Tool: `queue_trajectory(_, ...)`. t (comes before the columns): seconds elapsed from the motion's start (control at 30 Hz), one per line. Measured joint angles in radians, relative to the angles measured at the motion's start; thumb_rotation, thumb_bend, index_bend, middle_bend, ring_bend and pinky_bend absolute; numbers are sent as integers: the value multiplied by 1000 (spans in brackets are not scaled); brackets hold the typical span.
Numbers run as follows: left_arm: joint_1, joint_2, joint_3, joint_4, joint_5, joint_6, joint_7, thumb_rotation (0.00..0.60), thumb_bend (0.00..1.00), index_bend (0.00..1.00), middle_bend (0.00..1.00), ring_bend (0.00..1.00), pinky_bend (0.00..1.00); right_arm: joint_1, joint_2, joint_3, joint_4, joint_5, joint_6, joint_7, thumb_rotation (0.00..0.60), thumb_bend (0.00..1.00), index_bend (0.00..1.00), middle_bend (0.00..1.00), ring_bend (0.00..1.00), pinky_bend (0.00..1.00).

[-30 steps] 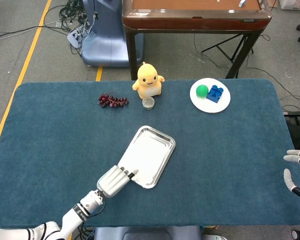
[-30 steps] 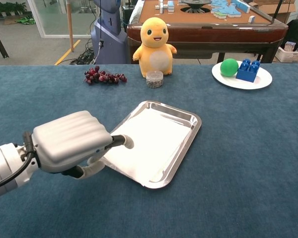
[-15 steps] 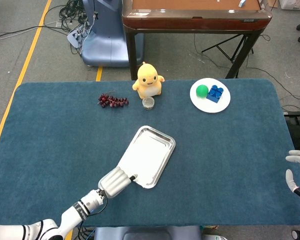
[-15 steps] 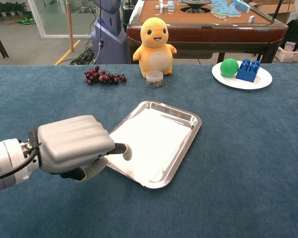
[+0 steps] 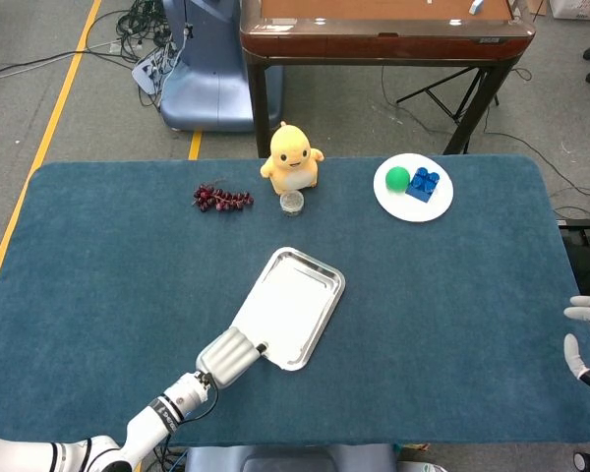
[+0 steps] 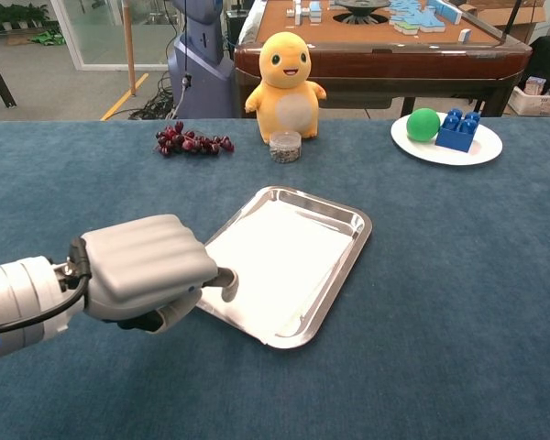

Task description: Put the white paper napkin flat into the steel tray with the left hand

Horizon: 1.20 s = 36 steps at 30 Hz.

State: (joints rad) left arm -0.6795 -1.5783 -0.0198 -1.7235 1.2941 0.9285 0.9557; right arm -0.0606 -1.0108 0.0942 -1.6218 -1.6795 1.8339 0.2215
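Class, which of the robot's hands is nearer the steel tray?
Left. The left hand sits at the tray's near corner; the right hand is far off at the table's right edge.

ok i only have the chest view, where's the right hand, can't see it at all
observer: the right hand shows only in the head view, just past the right edge of the table, fingers apart, holding nothing.
operator: and is the napkin hanging out of the tray where my left hand blocks it
observer: from above, the white paper napkin lies flat inside the steel tray. The left hand covers only the near corner, with a dark fingertip at the rim, so that corner is hidden there too.
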Motion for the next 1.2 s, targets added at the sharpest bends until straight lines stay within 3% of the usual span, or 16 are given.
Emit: queue_trajectory(1.2,-94,-91,15,41,-188,51,114,600,796,303,1000,1000,1000,-9,-1,3,7,-4,19,18,600,442,409,366,222,200)
